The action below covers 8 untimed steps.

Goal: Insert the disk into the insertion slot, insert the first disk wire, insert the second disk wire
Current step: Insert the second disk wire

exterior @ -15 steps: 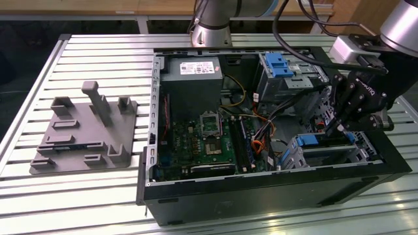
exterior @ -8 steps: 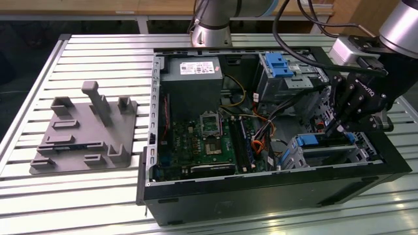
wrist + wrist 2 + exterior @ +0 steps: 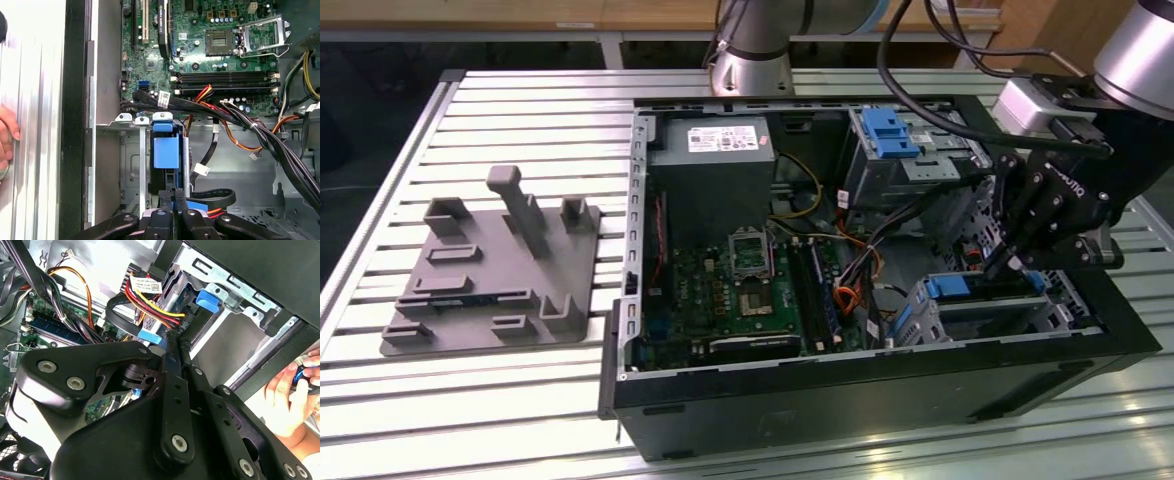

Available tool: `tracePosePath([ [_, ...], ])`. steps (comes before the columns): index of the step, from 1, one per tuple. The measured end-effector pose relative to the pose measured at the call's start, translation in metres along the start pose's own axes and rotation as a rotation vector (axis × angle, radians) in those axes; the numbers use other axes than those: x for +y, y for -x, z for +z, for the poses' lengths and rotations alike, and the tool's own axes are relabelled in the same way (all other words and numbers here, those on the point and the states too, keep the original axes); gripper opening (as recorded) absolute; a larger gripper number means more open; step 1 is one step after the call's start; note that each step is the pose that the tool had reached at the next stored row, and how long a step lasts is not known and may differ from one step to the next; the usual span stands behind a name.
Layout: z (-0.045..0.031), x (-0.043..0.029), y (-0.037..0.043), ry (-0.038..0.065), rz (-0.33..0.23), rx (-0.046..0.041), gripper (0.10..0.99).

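The disk [image 3: 950,288], marked by its bright blue caddy [image 3: 165,150], sits inside the insertion slot [image 3: 994,320], a silver perforated cage [image 3: 131,165] in the case's near right corner in the exterior view. My gripper [image 3: 1007,268] hangs right over the disk's end. Its jaws stand close together on a small blue plug [image 3: 195,206] at the end of a looped black flat wire [image 3: 216,196]. In the second wrist view my gripper [image 3: 172,342] is beside that blue plug [image 3: 150,336]. A red, yellow and black wire bundle [image 3: 150,302] ends at the disk just past the fingertips.
The open computer case [image 3: 854,390] holds a green motherboard [image 3: 747,290], a power supply [image 3: 714,140] and a taller grey cage with a blue latch [image 3: 891,135]. A grey fixture plate [image 3: 494,270] lies at the exterior view's left. A person's hand [image 3: 290,395] rests outside the case wall.
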<state>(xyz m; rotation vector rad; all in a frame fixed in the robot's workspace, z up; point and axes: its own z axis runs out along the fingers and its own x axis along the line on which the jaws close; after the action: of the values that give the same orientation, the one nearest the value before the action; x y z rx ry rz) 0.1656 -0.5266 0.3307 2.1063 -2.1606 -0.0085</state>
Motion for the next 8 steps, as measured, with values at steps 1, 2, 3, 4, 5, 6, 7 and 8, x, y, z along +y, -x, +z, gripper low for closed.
tracePosePath([
  [1,0.0000,0.0000,0.0000,0.000,-0.001,0.0000,0.141],
  [2,-0.0002,0.0000,0.0000,0.000,-0.001,-0.0001,0.141],
  [3,-0.0005,0.0001,0.0000,0.000,-0.001,-0.0003,0.141],
  [4,-0.0008,0.0001,0.0000,0.000,-0.002,-0.0007,0.141],
  [5,-0.0008,0.0001,0.0000,0.000,-0.002,-0.0006,0.141],
  [6,-0.0013,0.0003,-0.0001,0.000,-0.002,0.0005,0.141],
  [7,-0.0013,0.0003,-0.0001,0.000,-0.002,0.0005,0.141],
  [8,-0.0013,0.0003,-0.0001,0.000,-0.002,0.0004,0.141],
])
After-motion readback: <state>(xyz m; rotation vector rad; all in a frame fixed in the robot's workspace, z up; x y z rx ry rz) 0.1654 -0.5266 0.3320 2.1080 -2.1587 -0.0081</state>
